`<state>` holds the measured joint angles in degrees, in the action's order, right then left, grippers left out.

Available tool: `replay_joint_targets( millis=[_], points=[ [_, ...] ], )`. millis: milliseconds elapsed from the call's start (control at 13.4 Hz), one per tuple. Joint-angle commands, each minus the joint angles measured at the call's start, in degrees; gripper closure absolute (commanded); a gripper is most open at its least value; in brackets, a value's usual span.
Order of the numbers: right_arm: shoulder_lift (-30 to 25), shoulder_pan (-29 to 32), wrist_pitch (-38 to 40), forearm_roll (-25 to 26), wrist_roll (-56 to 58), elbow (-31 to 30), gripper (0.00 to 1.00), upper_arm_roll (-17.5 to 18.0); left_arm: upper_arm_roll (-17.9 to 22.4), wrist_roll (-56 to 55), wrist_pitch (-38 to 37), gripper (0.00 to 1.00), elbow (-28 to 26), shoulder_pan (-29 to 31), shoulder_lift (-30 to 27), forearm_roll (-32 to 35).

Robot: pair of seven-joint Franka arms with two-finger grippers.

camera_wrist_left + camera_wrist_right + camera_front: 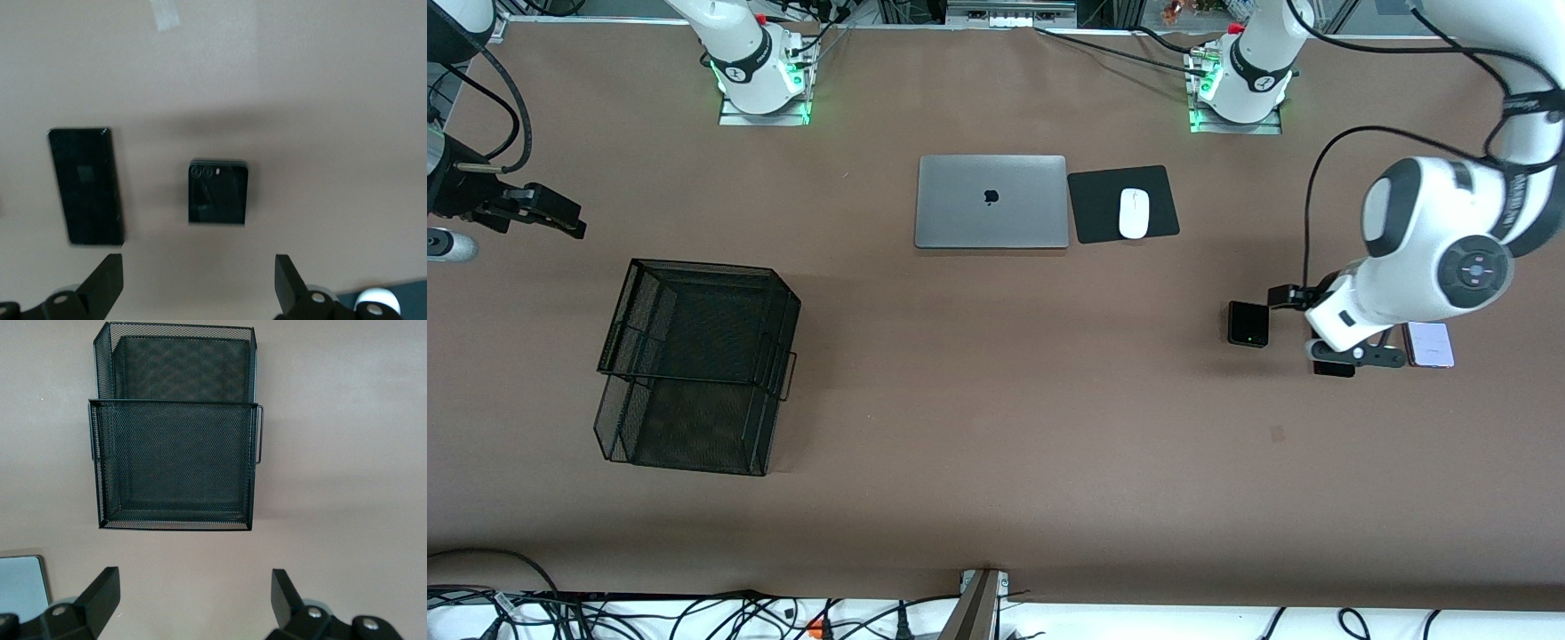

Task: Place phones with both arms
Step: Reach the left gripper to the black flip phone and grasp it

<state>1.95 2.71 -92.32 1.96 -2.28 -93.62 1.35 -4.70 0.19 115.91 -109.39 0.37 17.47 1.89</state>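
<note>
Three phones lie toward the left arm's end of the table. The small squarish black phone with a green dot lies free; it shows in the left wrist view. The long slim black slab is mostly hidden under the left wrist; it shows whole in the left wrist view. The pale lilac-white phone lies beside it. My left gripper is open and empty, well above the table and the phones. My right gripper is open and empty, in the air at the right arm's end.
A black wire mesh basket stands toward the right arm's end. A closed grey laptop lies mid-table near the arm bases, with a white mouse on a black pad beside it.
</note>
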Motion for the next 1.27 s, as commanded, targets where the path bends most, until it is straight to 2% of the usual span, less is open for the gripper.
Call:
replay_joint_targets(
  millis=[0,149,447,969,1043,1118,1193],
  points=[
    [-0.72,0.54,0.12,-1.08,-0.53,-0.07,0.0,0.5,-0.92,0.08,15.33,0.0,-11.77,-0.02,-2.44,0.65],
    [-0.72,0.54,0.21,-1.08,-0.53,-0.07,0.0,0.5,-1.01,0.08,26.07,0.0,-17.58,0.07,-1.74,3.99],
    [-0.72,0.54,0.29,-1.08,-0.53,-0.07,0.0,0.5,-1.01,-0.71,37.88,0.0,-20.15,0.86,4.84,3.91],
    [-0.8,0.54,0.38,-1.08,-0.53,0.02,0.0,0.5,-1.01,-0.98,41.15,0.0,-20.95,1.39,8.19,3.91],
    [-0.8,0.54,0.47,-0.99,-0.53,0.02,0.0,0.5,-1.01,-0.98,41.06,0.04,-20.95,1.65,8.37,3.91],
    [-0.8,0.54,0.47,-0.99,-0.53,0.02,0.0,0.5,-1.01,-0.98,40.97,0.6,-20.86,1.83,8.28,3.91],
    [-0.8,0.54,0.38,-0.99,-0.53,0.02,0.0,0.5,-1.01,-1.06,40.54,0.66,-20.43,1.83,8.2,3.91]
  ],
)
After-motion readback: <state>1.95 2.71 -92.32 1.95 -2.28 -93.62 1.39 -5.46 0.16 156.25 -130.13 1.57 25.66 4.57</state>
